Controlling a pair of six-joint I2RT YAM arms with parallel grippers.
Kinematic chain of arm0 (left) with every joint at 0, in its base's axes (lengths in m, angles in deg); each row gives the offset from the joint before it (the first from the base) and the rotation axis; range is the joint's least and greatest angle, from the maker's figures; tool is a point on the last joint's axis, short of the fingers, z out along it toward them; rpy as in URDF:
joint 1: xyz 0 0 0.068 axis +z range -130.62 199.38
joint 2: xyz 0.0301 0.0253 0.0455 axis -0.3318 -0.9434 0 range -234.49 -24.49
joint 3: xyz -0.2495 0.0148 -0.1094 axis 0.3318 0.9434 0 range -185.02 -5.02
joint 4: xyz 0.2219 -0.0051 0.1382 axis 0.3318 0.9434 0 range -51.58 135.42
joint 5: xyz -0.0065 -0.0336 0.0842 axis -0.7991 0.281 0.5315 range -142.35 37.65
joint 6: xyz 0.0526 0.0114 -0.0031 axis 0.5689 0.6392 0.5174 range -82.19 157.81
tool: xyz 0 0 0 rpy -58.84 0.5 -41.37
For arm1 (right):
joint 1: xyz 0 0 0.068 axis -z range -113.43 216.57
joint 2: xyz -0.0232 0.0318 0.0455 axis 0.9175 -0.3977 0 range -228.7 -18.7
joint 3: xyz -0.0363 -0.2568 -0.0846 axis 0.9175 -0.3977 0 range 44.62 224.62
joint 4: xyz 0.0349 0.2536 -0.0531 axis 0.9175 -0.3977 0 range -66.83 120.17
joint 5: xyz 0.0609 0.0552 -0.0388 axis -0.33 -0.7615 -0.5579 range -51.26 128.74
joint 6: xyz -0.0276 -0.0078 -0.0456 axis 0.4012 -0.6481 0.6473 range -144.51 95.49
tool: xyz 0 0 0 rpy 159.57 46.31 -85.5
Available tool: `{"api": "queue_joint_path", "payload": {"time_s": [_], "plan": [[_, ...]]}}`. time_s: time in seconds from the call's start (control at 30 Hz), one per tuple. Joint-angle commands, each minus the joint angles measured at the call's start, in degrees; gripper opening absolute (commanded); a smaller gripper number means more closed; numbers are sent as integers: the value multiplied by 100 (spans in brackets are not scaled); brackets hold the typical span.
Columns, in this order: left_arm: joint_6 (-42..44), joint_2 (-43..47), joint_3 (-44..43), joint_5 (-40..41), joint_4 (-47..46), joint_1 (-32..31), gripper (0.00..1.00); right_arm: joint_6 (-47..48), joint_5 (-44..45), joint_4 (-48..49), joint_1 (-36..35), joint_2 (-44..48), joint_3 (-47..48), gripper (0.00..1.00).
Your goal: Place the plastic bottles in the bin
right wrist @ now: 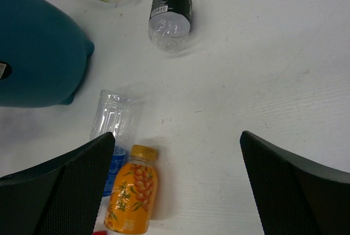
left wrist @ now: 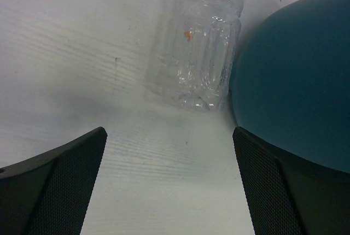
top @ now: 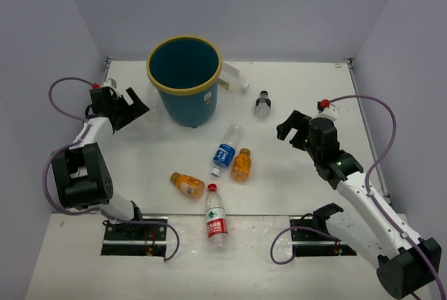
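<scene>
**Overhead view.** The bin (top: pixel 187 108) stands upright toward the far left corner of the counter (top: pixel 140 160). No bottle shows inside it. Seven bottles lie outside it:
- a white-capped bottle (top: pixel 234 80) just beside the bin, by the far edge
- a plain clear bottle at the bin's left side
- a black-label bottle (top: pixel 262 104) to the right of the bin
- a blue-label bottle (top: pixel 227 148) and an orange bottle (top: pixel 242 165), side by side mid-counter
- a second orange bottle (top: pixel 187 184) and a red-label bottle (top: pixel 216 220), toward the near edge

The left gripper (top: pixel 136 105) hangs by the left edge, beside the bin. The right gripper (top: pixel 288 127) hangs right of centre. Neither carries anything.

**Left wrist view.** The jaws are wide apart with nothing between them. A plain clear bottle (left wrist: pixel 199 43) lies ahead, close against the bin wall (left wrist: pixel 295 98). Whether the two touch cannot be told.

**Right wrist view.** The jaws are wide apart and empty. The black-label bottle (right wrist: pixel 170 11) lies ahead in the open. The blue-label bottle (right wrist: pixel 112 120) and the orange bottle (right wrist: pixel 133 197) lie just beside each other, nearer the left finger.

**Assessment.** The task appears to be at its start, and the step in hand is the reach for a first bottle. The next move calls for a descent with the jaws straddling one bottle across its body. The bottles lie on their sides and are likely to roll if nudged. The black-label bottle is the easiest pick. The paired bottles and the one against the bin leave little room for a finger.

**Surface and room.** The counter is white, matte and finely ridged. Plain pale grey walls (top: pixel 279 7) close it in on three sides. Purple cables (top: pixel 380 139) loop from each arm.
</scene>
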Motion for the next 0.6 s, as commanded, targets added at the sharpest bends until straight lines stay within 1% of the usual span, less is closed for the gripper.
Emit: {"api": "queue_joint_path", "payload": {"time_s": [0.0,0.07,0.17,0.3,0.43,0.57], "plan": [[619,-836,-663,-1696,-543,206,100,66,45,278,35,-56,71,99],[753,-1168,-933,-1802,-550,206,100,59,9,303,53,-74,61,99],[917,-1850,-1480,-1636,-244,213,100,77,-30,321,71,-70,55,99],[956,-2448,-2003,-1844,4,194,100,110,9,320,75,-33,23,99],[932,-2780,-2327,-1644,179,189,100,148,34,306,84,115,-23,99],[1004,-2913,-2423,-1740,186,142,100,130,209,291,99,239,-76,99]]}}
